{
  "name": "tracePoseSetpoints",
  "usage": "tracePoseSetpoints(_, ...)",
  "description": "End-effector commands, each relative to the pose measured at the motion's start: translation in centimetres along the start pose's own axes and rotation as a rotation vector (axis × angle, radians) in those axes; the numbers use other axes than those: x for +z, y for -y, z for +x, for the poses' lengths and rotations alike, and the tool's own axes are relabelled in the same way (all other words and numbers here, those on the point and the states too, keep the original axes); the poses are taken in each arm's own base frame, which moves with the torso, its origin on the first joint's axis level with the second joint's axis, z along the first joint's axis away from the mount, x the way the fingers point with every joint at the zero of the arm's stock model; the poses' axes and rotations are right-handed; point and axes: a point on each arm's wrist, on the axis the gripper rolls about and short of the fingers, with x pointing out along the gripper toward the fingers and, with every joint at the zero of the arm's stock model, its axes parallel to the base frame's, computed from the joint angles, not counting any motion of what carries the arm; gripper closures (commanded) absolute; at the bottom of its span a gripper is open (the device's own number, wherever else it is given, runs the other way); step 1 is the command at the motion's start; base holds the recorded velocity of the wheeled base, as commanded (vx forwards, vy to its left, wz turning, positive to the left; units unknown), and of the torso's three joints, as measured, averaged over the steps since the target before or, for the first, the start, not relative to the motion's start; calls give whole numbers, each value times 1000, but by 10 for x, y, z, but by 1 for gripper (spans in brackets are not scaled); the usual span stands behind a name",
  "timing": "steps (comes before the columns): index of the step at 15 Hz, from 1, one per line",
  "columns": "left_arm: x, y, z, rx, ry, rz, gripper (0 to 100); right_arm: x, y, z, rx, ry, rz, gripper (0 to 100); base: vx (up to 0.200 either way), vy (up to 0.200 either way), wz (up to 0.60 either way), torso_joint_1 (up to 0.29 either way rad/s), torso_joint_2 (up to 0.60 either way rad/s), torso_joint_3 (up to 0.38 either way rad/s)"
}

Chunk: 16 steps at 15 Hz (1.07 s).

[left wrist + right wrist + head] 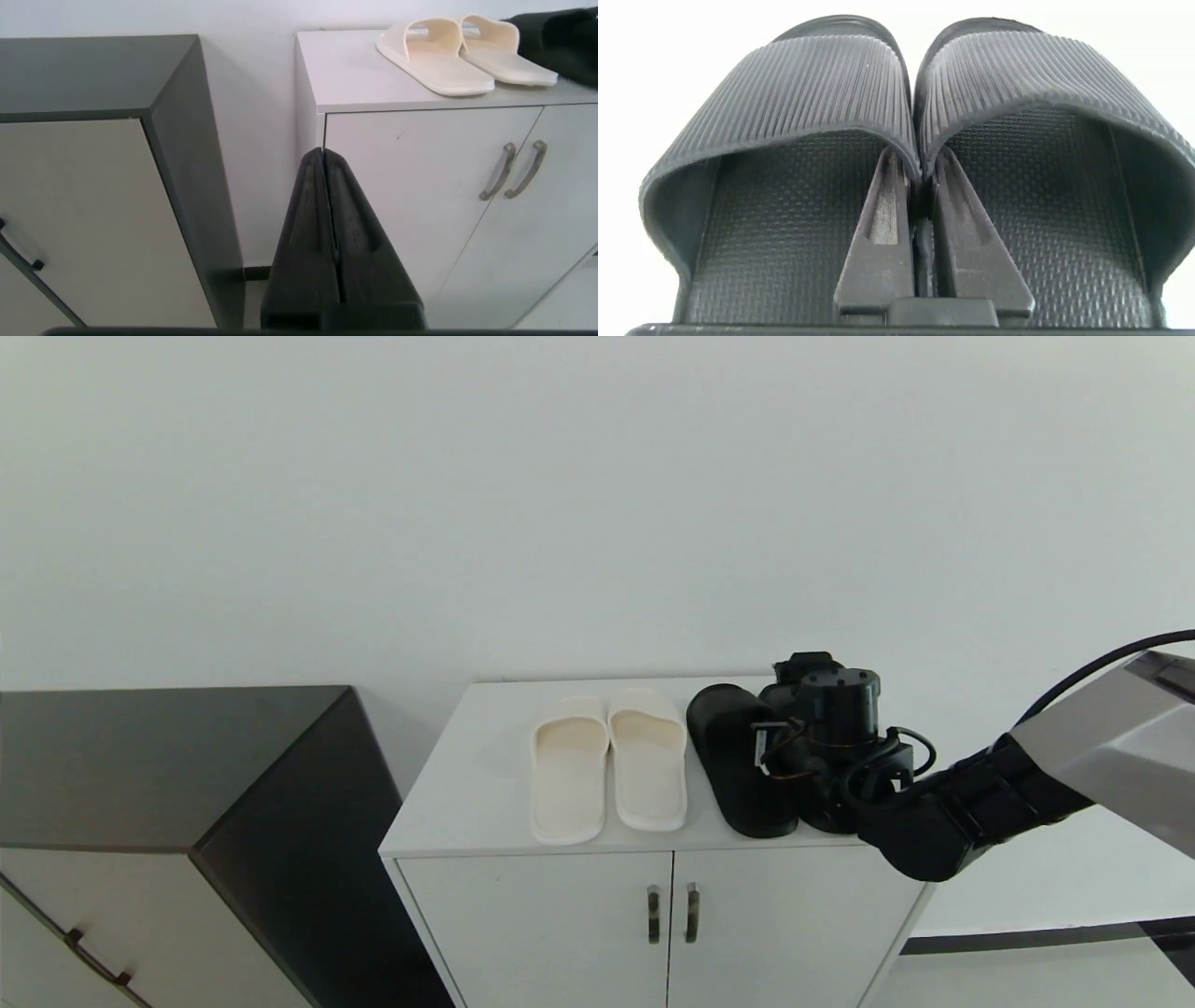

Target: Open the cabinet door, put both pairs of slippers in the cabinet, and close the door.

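A pair of cream slippers lies side by side on top of the white cabinet. To their right lies a pair of black slippers. My right gripper is over the black pair on the cabinet top, shut on the inner edges of both ribbed straps and pinching them together. Both cabinet doors are closed, with two metal handles at the middle. My left gripper is shut on nothing, low in front of the cabinet's left edge.
A dark-topped cabinet with a pale front stands left of the white one, with a narrow gap between them. A plain white wall is behind. Bare floor shows at the lower right.
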Motion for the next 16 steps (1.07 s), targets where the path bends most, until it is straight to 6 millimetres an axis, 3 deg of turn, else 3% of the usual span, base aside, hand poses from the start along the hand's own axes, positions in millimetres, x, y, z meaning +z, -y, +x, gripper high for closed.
tracePoseSetpoints(1, 0, 0, 0, 0, -1, 0, 100, 23, 4, -21, 20, 48, 3, 100, 0, 0, 0, 0, 0, 0)
tracePoseSetpoints(2, 0, 0, 0, 0, -1, -1, 100, 31, 4, -32, 39, 66, 3, 100, 0, 0, 0, 0, 0, 0)
tracePoseSetpoints(5, 0, 0, 0, 0, -1, -1, 100, 48, 4, -91, 221, 58, -9, 100, 0, 0, 0, 0, 0, 0)
tracePoseSetpoints(9, 0, 0, 0, 0, -1, -1, 100, 34, 2, -155, 539, -28, -49, 100, 0, 0, 0, 0, 0, 0)
tracePoseSetpoints(11, 0, 0, 0, 0, -1, -1, 100, 29, 1, -168, 639, -50, -63, 100, 0, 0, 0, 0, 0, 0)
tracePoseSetpoints(13, 0, 0, 0, 0, -1, -1, 100, 26, 1, -169, 639, -75, -74, 100, 0, 0, 0, 0, 0, 0)
tracePoseSetpoints(16, 0, 0, 0, 0, -1, -1, 100, 23, 1, -169, 661, -94, -83, 100, -200, 0, 0, 7, 2, 4)
